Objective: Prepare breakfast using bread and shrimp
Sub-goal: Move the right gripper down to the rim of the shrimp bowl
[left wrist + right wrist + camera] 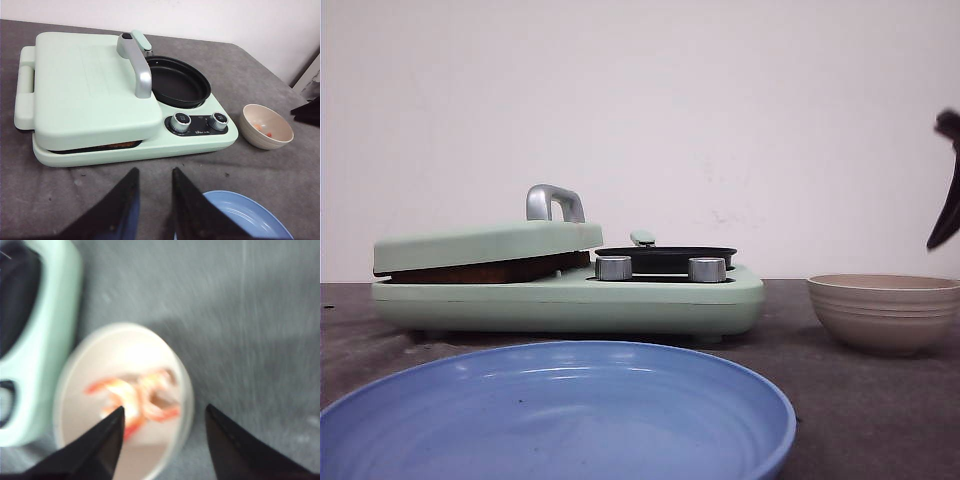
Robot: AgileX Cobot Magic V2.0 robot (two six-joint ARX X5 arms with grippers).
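Observation:
A brown edge of the bread shows under the nearly shut lid of the pale green breakfast maker; the same crust peeks out in the left wrist view. Orange-red and whitish shrimp lie in the beige ribbed bowl, to the right of the maker. My right gripper hangs open above the bowl's rim, holding nothing; that view is blurred. My left gripper is open and empty over the grey table, in front of the maker.
A blue plate lies at the table's near edge, beside the left fingers. On the maker sit a black round pan, two silver knobs and the lid's silver handle. The right gripper's dark finger shows at the right edge.

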